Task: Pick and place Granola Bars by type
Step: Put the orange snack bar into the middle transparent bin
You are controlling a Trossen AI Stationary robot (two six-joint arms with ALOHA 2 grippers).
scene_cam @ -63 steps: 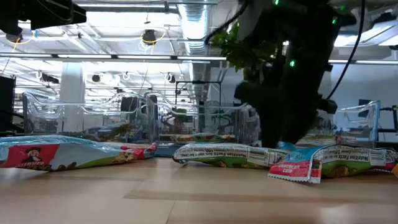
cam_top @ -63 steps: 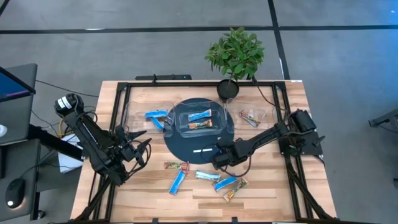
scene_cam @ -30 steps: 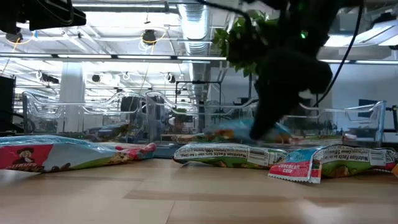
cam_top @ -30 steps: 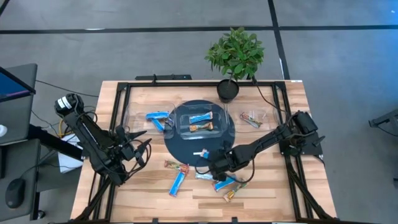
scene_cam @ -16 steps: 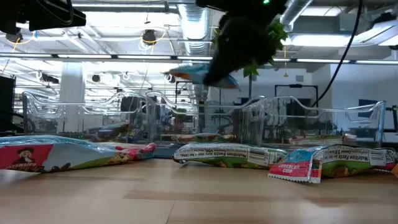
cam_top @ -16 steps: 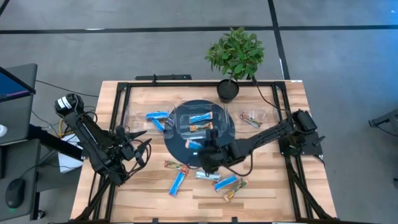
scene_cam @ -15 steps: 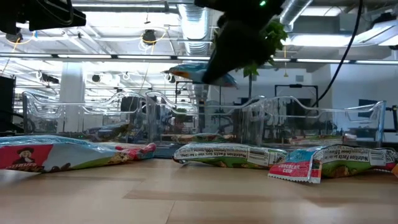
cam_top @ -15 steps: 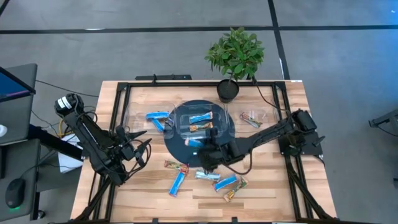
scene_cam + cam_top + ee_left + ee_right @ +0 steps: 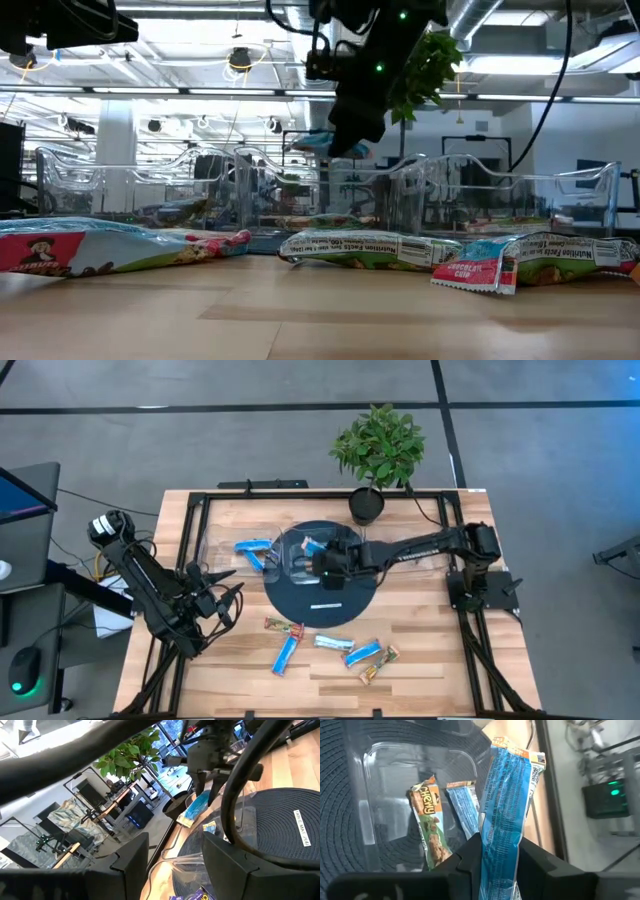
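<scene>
We are mid-delivery: our right gripper (image 9: 496, 851) has its fingers clamped on a blue bar (image 9: 502, 815) and hangs above the clear tray (image 9: 367, 795) on the dark round mat (image 9: 322, 593). Below the gripper, inside the tray, lie a green-and-tan bar (image 9: 428, 822) and another blue one (image 9: 465, 810). We judge the next move is to lower and let go so the bar lands beside its blue match. The held bar is a slim, glossy, crinkled wrapper with an orange end, hanging lengthwise from the fingers. Our left gripper (image 9: 222, 598) waits well off to the side, fingers spread.
</scene>
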